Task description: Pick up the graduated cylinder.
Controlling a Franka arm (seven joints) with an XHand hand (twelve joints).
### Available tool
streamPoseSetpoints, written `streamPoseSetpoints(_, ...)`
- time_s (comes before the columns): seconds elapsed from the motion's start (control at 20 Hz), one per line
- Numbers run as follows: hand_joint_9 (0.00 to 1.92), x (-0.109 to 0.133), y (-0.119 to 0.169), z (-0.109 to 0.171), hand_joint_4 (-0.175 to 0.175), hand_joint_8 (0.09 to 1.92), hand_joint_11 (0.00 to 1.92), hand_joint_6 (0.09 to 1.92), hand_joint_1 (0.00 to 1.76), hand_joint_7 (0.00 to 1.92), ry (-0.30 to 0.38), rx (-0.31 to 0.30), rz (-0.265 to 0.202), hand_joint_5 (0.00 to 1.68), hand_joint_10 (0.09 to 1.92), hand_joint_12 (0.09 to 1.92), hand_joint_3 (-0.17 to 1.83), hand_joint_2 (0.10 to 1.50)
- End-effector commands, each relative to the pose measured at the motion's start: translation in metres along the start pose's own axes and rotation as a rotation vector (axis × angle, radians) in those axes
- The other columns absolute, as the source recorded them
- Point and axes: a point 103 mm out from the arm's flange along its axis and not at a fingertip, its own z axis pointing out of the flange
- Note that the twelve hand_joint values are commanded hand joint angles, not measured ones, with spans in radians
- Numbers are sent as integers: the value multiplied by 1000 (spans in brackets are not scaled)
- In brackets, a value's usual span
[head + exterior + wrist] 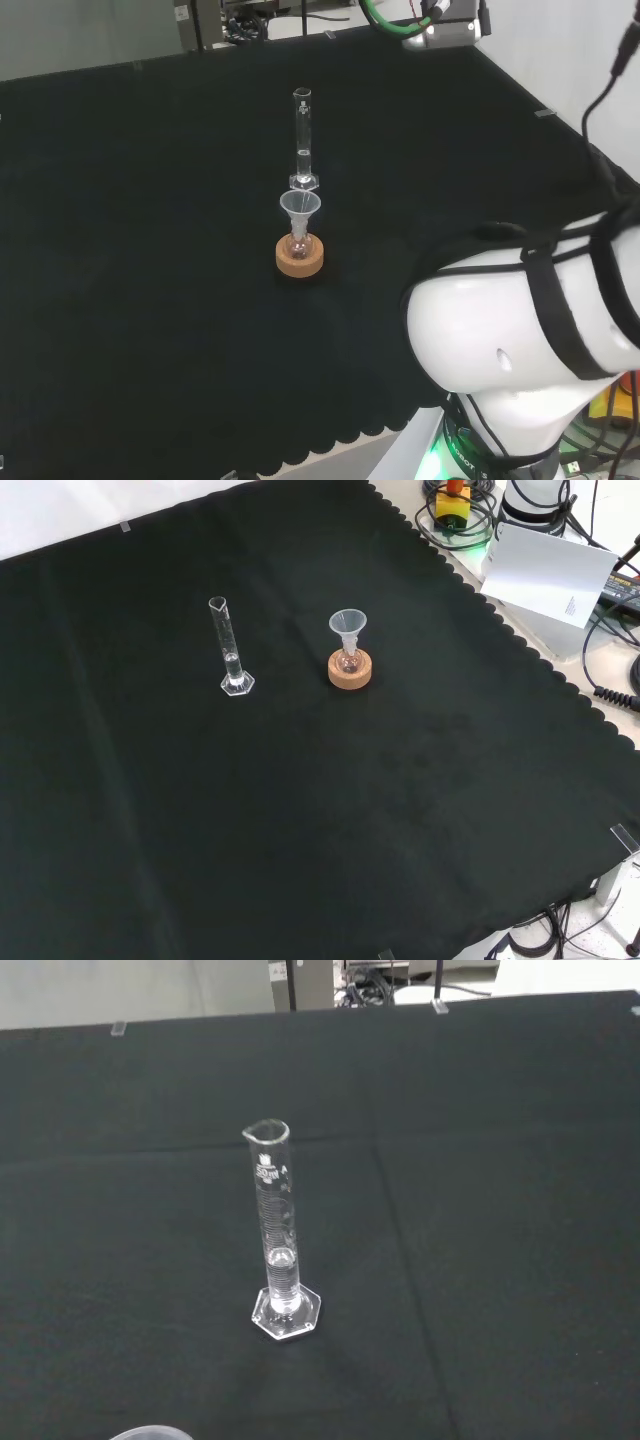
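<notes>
The graduated cylinder stands upright on the black bench (a little clear liquid at its bottom), just left of a funnel in a small flask on a cork ring in the front view. Whether the hand is wide or closed, I cannot tell.
</notes>
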Motion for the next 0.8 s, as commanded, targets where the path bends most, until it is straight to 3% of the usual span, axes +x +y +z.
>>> streamPoseSetpoints(0.05,487,-26,86,48,-29,547,73,87,269,57,47,-17,-17,293,87,1376,-25,1322)
streamPoseSetpoints(0.45,519,-18,146,95,-29,563,99,87,463,98,108,16,-55,345,87,1378,-58,1263)
streamPoseSetpoints(0.8,514,-13,158,127,-31,559,104,87,480,90,151,55,-80,333,87,1374,-72,1244)
